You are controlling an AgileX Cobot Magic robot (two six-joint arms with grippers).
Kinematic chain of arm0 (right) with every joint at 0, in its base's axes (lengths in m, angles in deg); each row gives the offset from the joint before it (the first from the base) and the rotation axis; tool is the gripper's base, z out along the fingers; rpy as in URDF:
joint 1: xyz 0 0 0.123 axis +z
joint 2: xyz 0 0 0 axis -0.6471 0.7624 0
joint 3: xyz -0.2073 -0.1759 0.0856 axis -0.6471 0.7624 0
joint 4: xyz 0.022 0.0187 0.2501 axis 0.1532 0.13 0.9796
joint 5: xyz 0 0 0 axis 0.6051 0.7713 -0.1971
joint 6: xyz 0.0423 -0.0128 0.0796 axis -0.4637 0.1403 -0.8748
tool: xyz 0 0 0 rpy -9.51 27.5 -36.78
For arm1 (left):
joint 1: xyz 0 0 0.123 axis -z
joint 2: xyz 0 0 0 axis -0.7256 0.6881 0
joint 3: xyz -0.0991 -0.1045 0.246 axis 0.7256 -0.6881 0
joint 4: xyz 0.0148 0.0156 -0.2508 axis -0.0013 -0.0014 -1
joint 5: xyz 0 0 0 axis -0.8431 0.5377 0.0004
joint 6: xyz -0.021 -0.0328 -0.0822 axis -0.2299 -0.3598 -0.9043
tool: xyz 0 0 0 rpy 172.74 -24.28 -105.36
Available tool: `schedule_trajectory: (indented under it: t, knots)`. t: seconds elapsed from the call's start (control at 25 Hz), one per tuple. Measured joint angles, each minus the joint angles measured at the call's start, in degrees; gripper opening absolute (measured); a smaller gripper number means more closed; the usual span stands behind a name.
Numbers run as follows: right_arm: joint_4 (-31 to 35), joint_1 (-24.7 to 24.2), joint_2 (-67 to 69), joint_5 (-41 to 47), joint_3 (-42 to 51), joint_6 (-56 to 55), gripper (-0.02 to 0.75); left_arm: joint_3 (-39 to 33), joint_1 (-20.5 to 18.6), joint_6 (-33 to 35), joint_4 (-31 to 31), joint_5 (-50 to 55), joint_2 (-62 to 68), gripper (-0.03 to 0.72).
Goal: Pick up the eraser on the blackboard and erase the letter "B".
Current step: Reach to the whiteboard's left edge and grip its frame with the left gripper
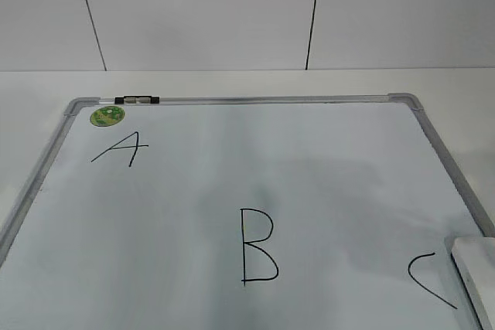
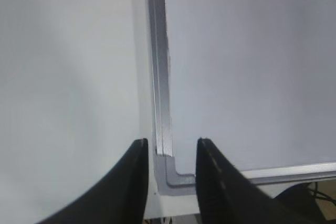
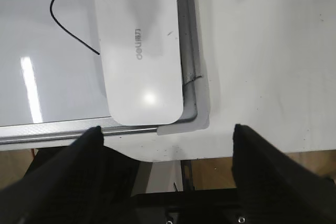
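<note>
The blackboard [image 1: 309, 168] is a white dry-erase board with a grey frame, lying flat. The black letter "B" [image 1: 257, 246] is at its near middle, intact. The white eraser [image 3: 139, 45] lies on the board's near right corner, beside a black "C" curve [image 3: 68, 14]; its edge shows in the exterior view [image 1: 476, 272]. My right gripper [image 3: 167, 129] is open and empty, above the table edge just short of the eraser. My left gripper [image 2: 170, 145] is open and empty above the board's near left corner [image 2: 176, 174]. Neither gripper shows in the exterior view.
A black "A" [image 1: 120, 149] and a round green sticker [image 1: 107, 116] are at the board's far left. A marker [image 1: 138, 100] lies on the top frame. White table [image 1: 456, 90] surrounds the board; a white panelled wall stands behind.
</note>
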Motion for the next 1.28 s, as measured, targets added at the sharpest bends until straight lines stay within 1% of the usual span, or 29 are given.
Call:
schedule_trajectory:
  t: [0.24,0.52,0.88,1.16,1.28]
  knots:
    - [-0.09,0.0,0.0,-0.64,0.0,0.0,0.584,7.79,0.0,1.39,0.0,-3.98,14.29,0.238]
    - [-0.21,0.0,0.0,-0.87,0.0,0.0,0.584,13.43,0.0,3.28,0.0,-7.13,27.29,0.238]
    - [-0.21,0.0,0.0,-0.91,0.0,0.1,0.584,16.62,0.0,4.36,0.1,-11.64,36.32,0.237]
    - [-0.21,0.0,0.0,-0.91,0.0,0.1,0.584,16.73,0.0,4.42,0.41,-13.38,40.12,0.235]
    - [-0.21,0.0,0.0,-0.91,0.0,0.1,0.584,16.73,0.0,4.49,0.99,-13.67,41.3,0.223]
